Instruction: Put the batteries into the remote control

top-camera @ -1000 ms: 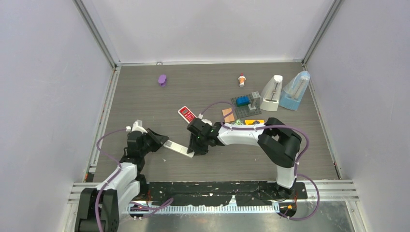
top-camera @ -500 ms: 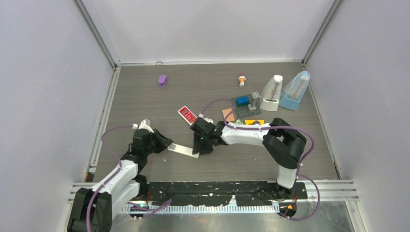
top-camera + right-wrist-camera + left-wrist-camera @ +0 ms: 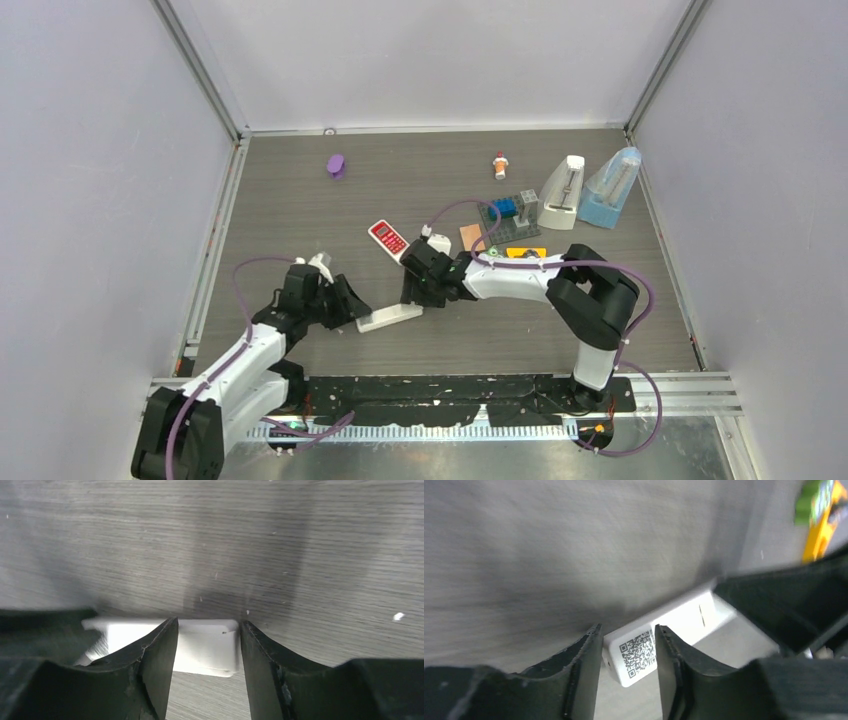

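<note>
Honestly, barely started: small red-orange battery [image 3: 500,165] lies well apart from the flat white plastic remote [image 3: 392,317]; right gripper [image 3: 207,630] jaws parted astride it, left gripper [image 3: 628,630] hold unclear.

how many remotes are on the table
2. A white remote lies near the front, its ends between the fingers of the left gripper and right gripper. A red remote lies just beyond it, nearer the middle. The arms could hide more.
</note>
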Robot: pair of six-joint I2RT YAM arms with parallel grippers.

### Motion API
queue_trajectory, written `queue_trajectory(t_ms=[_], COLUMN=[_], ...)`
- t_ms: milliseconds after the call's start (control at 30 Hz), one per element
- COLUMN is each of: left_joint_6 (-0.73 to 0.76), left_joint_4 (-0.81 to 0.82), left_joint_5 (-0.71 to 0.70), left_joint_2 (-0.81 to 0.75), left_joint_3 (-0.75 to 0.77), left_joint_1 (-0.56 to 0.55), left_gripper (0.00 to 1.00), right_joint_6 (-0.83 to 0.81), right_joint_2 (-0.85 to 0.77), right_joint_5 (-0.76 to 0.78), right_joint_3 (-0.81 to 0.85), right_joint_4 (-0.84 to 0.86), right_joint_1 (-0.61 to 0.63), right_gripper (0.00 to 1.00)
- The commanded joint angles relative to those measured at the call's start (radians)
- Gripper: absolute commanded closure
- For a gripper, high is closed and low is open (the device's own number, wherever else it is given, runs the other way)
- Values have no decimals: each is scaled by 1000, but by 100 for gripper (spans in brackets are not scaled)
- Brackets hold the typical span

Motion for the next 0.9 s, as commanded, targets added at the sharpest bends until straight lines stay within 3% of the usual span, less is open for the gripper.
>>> queue_trajectory(t_ms=[0,267,533,700,867], left_joint_6=[-20,-9,-10,-12,-46], left_joint_4=[-172,-246,-325,-410,-384], left_joint_5=[242,169,119,87,91], left_joint_2=[18,-38,-93,-142,-161], left_joint_3=[-6,21,55,57,24], left_joint_1=[-52,-52,-52,-52,-52], left_gripper=[53,38,24,23,27], right_joint_6=[-16,-37,-98,-221,-286], right_joint_2=[30,13,-55,-63,-56], right_joint_5=[111,131,150,133,126], right_joint_3=[-17,1,-3,11,43], right_joint_4=[-107,-139,-129,-113,-120], right_joint_1=[-4,3,9,10,34], right_gripper=[45,45,32,29,29])
